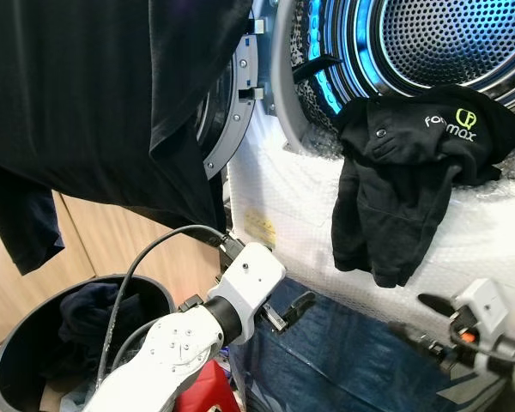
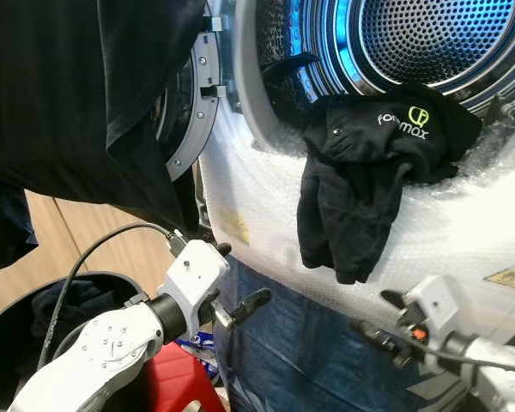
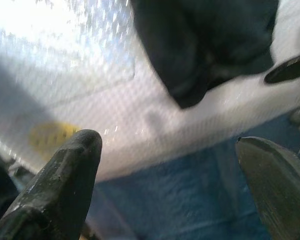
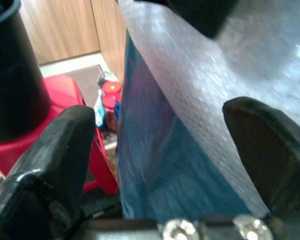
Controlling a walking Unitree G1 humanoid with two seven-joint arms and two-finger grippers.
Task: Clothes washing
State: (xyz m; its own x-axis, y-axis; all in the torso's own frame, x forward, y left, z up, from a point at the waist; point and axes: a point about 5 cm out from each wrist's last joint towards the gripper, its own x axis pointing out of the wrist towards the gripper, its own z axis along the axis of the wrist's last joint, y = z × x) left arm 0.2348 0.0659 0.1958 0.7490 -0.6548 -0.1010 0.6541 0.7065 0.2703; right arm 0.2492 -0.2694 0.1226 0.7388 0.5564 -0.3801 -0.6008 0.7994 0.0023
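The washing machine's drum (image 1: 446, 39) stands open and glows blue inside. A black garment with a green "formax" logo (image 1: 395, 163) lies over the drum's lower rim and hangs down the bubble-wrapped front. My left gripper (image 1: 292, 309) is open, low and to the left of that garment, with nothing between its fingers (image 3: 65, 180). My right gripper (image 1: 421, 316) is open too, below the garment's hanging end, facing the blue sheet on the machine's front. A large black cloth (image 1: 112, 94) hangs at the upper left across the open door (image 1: 236, 112).
A round black basket (image 1: 9, 360) with dark clothes in it stands at the lower left. A red stool (image 4: 70, 95) sits by it, with red-capped bottles (image 4: 107, 102) on the floor. Wooden cupboard doors (image 1: 94, 245) line the left. A blue sheet (image 1: 343, 360) covers the machine's lower front.
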